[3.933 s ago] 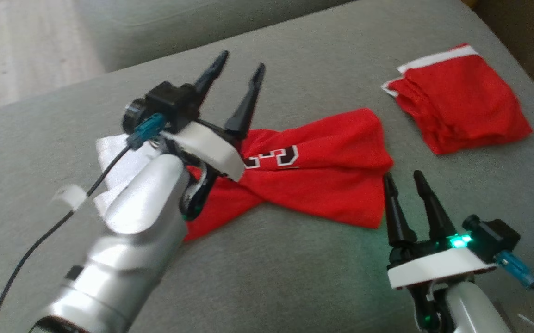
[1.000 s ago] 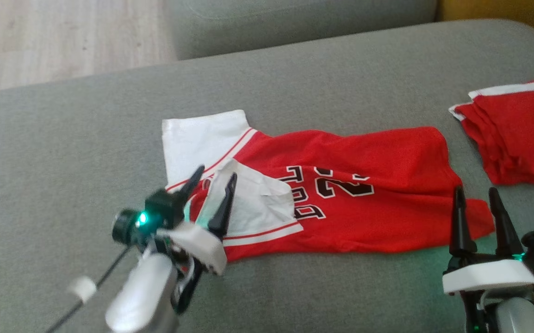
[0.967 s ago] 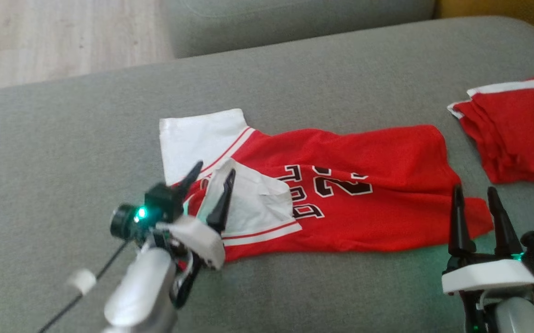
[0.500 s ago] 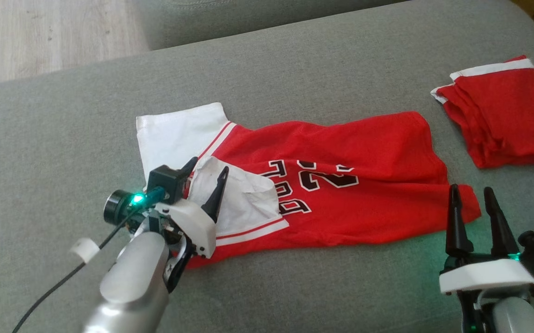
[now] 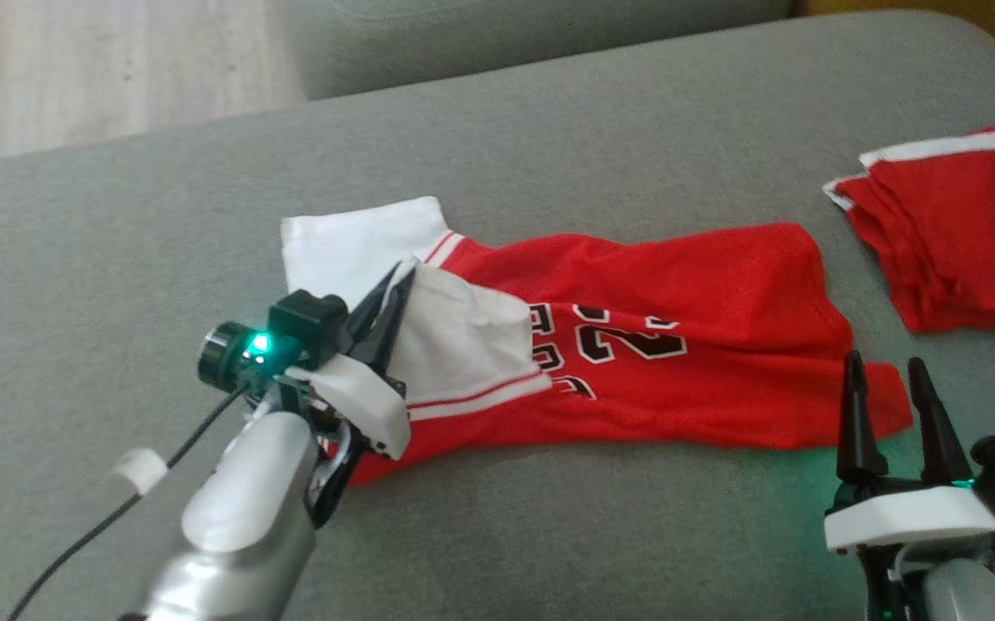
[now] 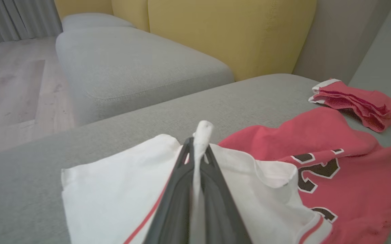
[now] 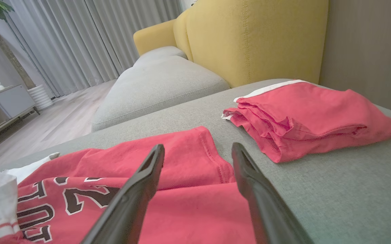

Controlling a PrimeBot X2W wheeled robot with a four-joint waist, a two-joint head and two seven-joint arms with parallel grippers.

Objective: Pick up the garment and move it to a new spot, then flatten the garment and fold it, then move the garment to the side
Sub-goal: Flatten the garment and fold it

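1. Garment of red cloth with white sleeves and dark, white-outlined numerals (image 5: 678, 276) is lying spread across the middle of the grey fabric sofa cushion (image 5: 549, 138). Its sleeved end is pointing toward my left side and its hem toward my right.
2. I am clamping my left gripper (image 5: 396, 280) tight on a raised fold of the near white sleeve (image 5: 454, 336). In the left wrist view a tuft of that white cloth is poking out past my two dark fingertips.
3. The far white sleeve (image 5: 351, 241) is lying flat on the cushion just beyond the pinch.
4. I am keeping my right gripper (image 5: 884, 366) spread wide and gripping nothing. It is sitting at the garment's hem corner, and I cannot tell whether the tips are touching the cloth.
5. A folded pile of red cloth with white trim (image 5: 954, 241) is resting on the same cushion, off to my right and apart from the garment.
6. A yellow upholstered backrest (image 6: 232, 30) is rising behind the cushions, and pale wooden flooring (image 5: 75, 69) is showing past the cushion's far edge.
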